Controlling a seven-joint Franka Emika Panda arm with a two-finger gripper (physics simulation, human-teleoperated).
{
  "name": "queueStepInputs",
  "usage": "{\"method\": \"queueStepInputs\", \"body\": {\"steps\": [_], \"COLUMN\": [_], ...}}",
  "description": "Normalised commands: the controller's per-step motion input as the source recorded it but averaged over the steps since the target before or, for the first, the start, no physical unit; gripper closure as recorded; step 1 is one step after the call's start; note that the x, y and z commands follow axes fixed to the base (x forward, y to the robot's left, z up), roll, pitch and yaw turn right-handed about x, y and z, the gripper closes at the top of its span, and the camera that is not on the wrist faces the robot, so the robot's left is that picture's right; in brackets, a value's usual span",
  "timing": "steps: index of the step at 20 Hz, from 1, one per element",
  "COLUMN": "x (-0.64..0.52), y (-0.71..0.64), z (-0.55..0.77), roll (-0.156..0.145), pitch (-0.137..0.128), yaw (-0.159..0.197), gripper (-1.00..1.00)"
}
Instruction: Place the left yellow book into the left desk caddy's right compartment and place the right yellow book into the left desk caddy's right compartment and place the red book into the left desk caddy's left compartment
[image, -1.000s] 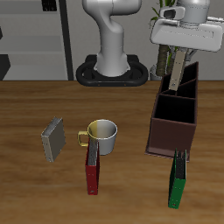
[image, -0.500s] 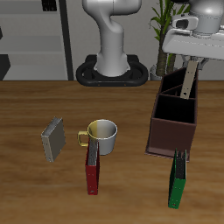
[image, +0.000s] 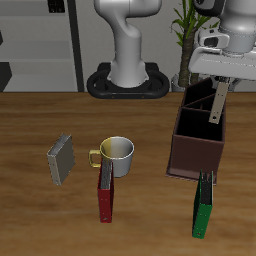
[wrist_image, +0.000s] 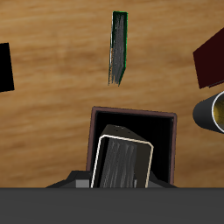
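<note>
Over the table (image: 40, 120), the fingers (image: 217, 88) now are closed on the yellow book (image: 214, 108).

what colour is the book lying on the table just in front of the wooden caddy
Green: the green book, clearest in the exterior view.

We see one grey book (image: 215, 104) tilted above the dark-brown caddy (image: 197, 150), the other (image: 61, 159) at the mug's nine o'clock, the red book (image: 105, 194) at six.
</note>
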Motion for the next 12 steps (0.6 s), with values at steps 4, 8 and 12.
{"method": "queueStepInputs", "body": {"steps": [4,8,12], "x": [0.07,0.05,0.05], "y": [-0.04,-0.03,-0.06], "z": [-0.22,-0.22,-0.24], "roll": [0.001,0.003,0.026], "pitch": [0.022,0.031,0.030], "yaw": [0.011,0.003,-0.001], "gripper": [1.00,1.00,1.00]}}
